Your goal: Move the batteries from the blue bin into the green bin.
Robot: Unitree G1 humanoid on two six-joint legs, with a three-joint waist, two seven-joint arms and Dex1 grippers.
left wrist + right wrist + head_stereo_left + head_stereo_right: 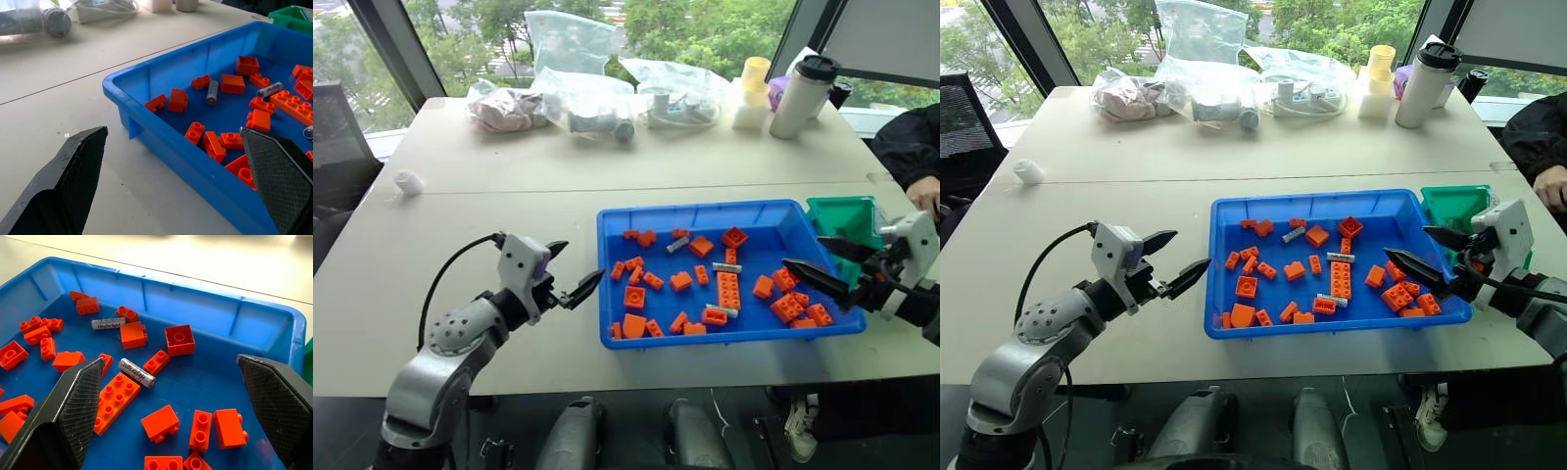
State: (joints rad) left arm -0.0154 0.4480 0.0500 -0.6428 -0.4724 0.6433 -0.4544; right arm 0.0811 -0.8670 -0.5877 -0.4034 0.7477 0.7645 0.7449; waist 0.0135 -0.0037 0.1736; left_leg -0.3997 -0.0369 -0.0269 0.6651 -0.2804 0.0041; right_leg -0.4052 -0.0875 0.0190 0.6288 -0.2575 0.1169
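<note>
The blue bin (705, 209) sits on the white table, strewn with orange bricks (728, 290). Three batteries lie among them: one at the back (677, 245), one mid-bin (726, 266) and one near the front wall (725, 311). The right wrist view shows two of these batteries (108, 323) (137, 373) lying flat. Against the blue bin's far right corner stands the green bin (847, 217). My right gripper (803, 252) hovers open over the blue bin's right end, holding nothing. Just outside the bin's left wall, my left gripper (579, 262) is open and empty.
Clear plastic bags (592, 98), yellow cups (753, 88) and a white tumbler (803, 95) line the table's far side. A small white roll (408, 182) lies at the far left. A person's hand (928, 194) rests at the right edge, behind the green bin.
</note>
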